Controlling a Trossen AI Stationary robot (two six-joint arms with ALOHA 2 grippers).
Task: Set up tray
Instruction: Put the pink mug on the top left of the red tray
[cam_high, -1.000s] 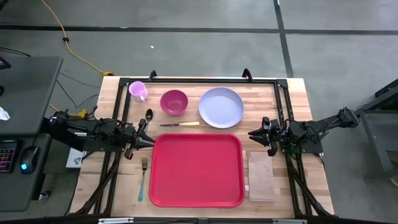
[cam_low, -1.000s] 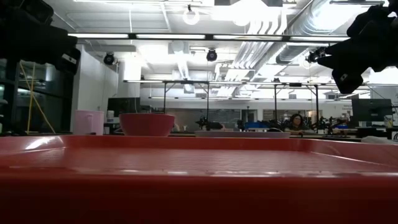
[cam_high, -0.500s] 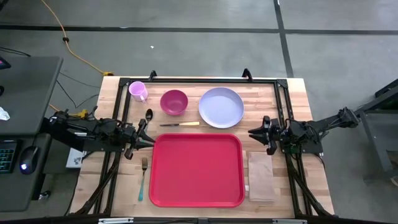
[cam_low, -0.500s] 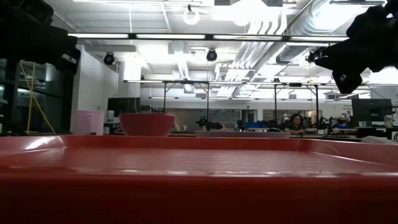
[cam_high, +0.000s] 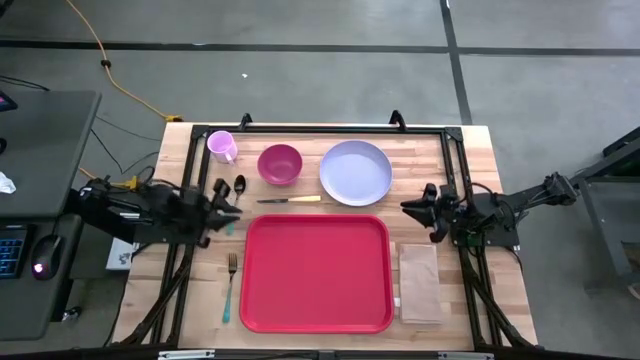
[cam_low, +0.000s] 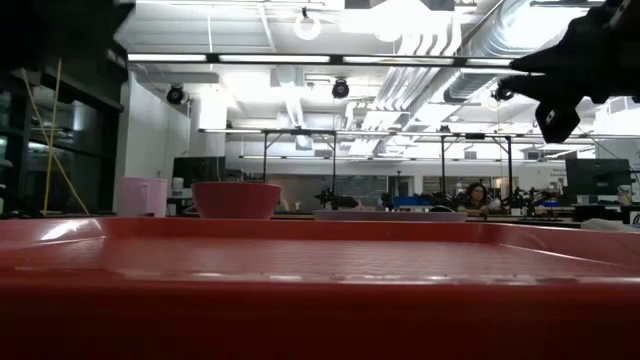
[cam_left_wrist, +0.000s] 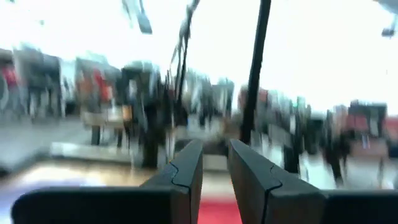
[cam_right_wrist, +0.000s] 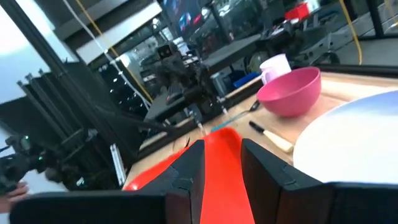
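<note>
Red tray (cam_high: 315, 273) empty at the table's (cam_high: 330, 140) front centre, left gripper (cam_high: 228, 200) beside its far-left corner, right gripper (cam_high: 412, 210) beside its far-right corner, both fingers slightly apart, holding nothing.

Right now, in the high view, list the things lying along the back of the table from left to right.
Pink cup → black spoon → pink bowl → knife → lavender plate.
</note>
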